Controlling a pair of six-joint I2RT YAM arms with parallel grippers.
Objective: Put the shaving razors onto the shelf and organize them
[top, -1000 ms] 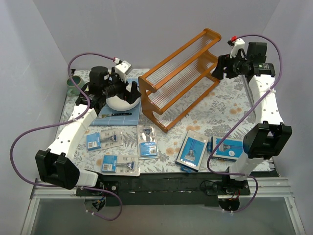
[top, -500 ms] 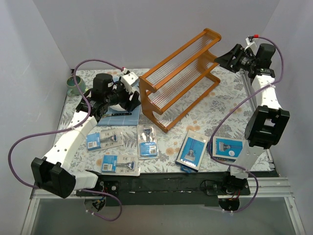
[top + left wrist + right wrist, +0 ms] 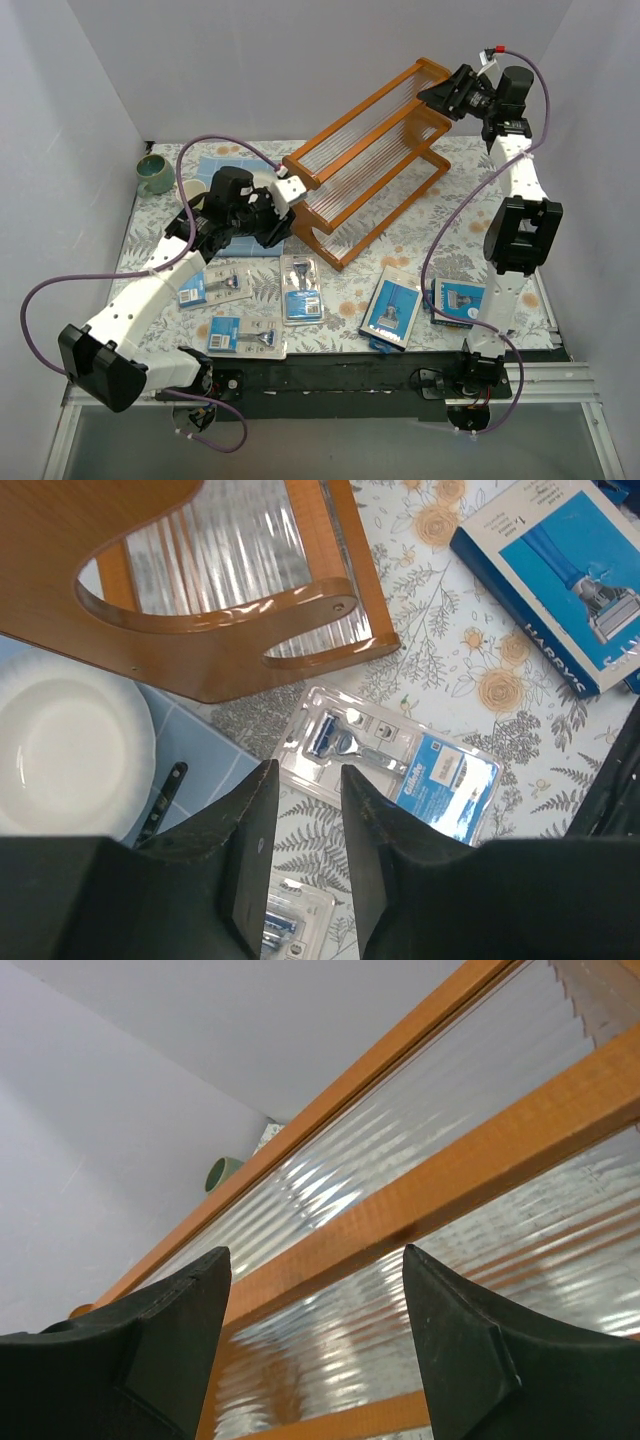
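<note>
The orange-brown shelf (image 3: 370,160) stands slantwise at the table's middle back, with nothing showing on its tiers. Several shaving razors in blister packs lie flat along the front: (image 3: 205,288), (image 3: 245,337), (image 3: 301,288), (image 3: 392,308), (image 3: 465,302). My left gripper (image 3: 278,225) hangs by the shelf's near left end. In the left wrist view its jaws (image 3: 306,770) stand a narrow gap apart, empty, above a razor pack (image 3: 400,765) beside the shelf's side frame (image 3: 230,610). My right gripper (image 3: 445,97) is open at the top tier's far right end; the shelf's rails (image 3: 440,1185) fill its view, nothing between its fingers (image 3: 315,1252).
A green cup (image 3: 155,175) stands at the back left, by a blue mat (image 3: 215,165). On the mat are a white plate (image 3: 60,755) and a dark-handled fork (image 3: 165,800). A blue razor box (image 3: 560,580) lies right of the left gripper. White walls enclose the table.
The left arm swung right and down from over the plate to the shelf's near end, its jaws narrowing. The right arm rose and reached left to the shelf's top tier.
</note>
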